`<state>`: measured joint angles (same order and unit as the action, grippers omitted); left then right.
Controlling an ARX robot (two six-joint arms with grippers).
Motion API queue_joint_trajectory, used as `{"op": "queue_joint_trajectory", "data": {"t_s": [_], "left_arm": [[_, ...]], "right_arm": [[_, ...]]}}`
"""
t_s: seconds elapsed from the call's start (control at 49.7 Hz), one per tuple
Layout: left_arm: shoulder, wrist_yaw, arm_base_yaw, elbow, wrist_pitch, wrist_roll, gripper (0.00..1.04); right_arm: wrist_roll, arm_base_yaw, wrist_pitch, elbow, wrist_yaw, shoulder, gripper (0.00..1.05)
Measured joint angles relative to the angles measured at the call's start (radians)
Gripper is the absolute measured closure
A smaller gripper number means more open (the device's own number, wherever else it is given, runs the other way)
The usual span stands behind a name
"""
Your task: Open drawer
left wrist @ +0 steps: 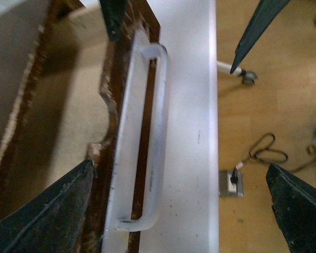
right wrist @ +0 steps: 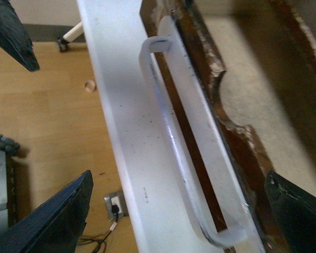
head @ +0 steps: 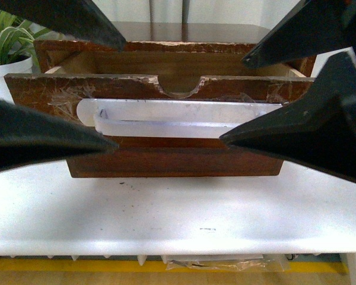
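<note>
Now | drawer out | left gripper, right gripper agape, straddling handle

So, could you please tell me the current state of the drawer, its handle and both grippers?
drawer: pulled out, inside showing.
white handle: on the drawer front, not gripped.
left gripper: open, straddling the handle.
right gripper: open, straddling the handle.
</note>
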<state>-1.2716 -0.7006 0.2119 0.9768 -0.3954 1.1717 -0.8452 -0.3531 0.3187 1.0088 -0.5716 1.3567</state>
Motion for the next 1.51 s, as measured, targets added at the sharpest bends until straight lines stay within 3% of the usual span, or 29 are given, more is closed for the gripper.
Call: {"op": "queue_joint_trajectory", "data": {"t_s": [0.221, 0.322, 0.422, 0.543, 0.664, 0.805, 0.885, 1.046, 1.147, 1.187, 1.348, 1.509], "left_arm": [[0.158, -0.063, -0.075, -0.158, 0.297, -0.253, 0.06], [0.244, -0.062, -0.142, -0.267, 0.478, -0.449, 0.06], [0.355, 0.025, -0.214, -0.397, 0.618, -0.677, 0.06], [0.456, 0.17, -0.291, -0.512, 0.647, -0.882, 0.06], [0.597, 0.271, -0.38, -0.657, 0.63, -1.044, 0.06], [0.843, 0.414, -0.34, -0.763, 0.443, -1.143, 0.06], [0.911, 0.413, -0.324, -0.778, 0.391, -1.206, 0.06], [0.913, 0.415, -0.323, -0.779, 0.389, -1.23, 0.06], [0.951, 0.608, -0.248, -0.836, 0.525, -1.206, 0.2], [0.969, 0.673, -0.224, -0.858, 0.562, -1.199, 0.27], [1.007, 0.699, -0.216, -0.887, 0.568, -1.189, 0.53], [1.056, 0.7, -0.215, -0.916, 0.553, -1.183, 0.88]], "right_arm": [[0.143, 0.085, -0.249, -0.184, 0.019, -0.173, 0.09], [0.288, 0.159, -0.414, -0.327, 0.063, -0.322, 0.09], [0.404, 0.227, -0.504, -0.475, 0.121, -0.488, 0.09], [0.558, 0.295, -0.507, -0.632, 0.2, -0.692, 0.09], [0.693, 0.378, -0.396, -0.752, 0.229, -0.941, 0.09], [0.8, 0.484, -0.282, -0.837, 0.23, -1.189, 0.09], [0.863, 0.543, -0.306, -0.87, 0.246, -1.226, 0.09], [0.886, 0.549, -0.305, -0.875, 0.26, -1.229, 0.1], [0.864, 0.418, -0.301, -0.887, 0.511, -1.256, 0.26], [0.859, 0.381, -0.301, -0.895, 0.555, -1.263, 0.34], [0.85, 0.357, -0.302, -0.921, 0.566, -1.28, 0.57], [0.849, 0.357, -0.307, -0.945, 0.57, -1.301, 0.94]]}}
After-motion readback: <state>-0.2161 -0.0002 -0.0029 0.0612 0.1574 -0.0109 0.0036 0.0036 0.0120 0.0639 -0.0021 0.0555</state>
